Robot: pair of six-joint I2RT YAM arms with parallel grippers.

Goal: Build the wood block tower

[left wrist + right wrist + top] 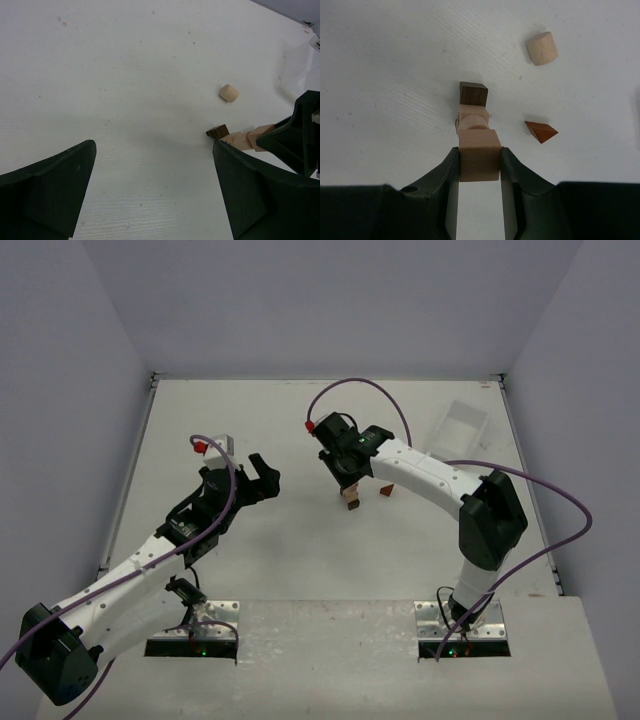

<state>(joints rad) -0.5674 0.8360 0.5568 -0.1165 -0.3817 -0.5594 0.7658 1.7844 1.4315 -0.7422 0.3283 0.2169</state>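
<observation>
Right gripper (480, 153) pinching pale cube (479, 162) over stack (473, 111), wedge (541, 131) nearby

I find the top view looking down from behind the arm bases, distant, covering the whole table (300, 430). The left wrist view sits low, facing across it past the left end effector (154, 145). The right wrist view looks down, very near. All three share the wood block tower (474, 117); both wrist views share the pale cylinder (229, 93).

Robot lab cell, white table (290, 550), plain grey walls (330, 300)
</observation>
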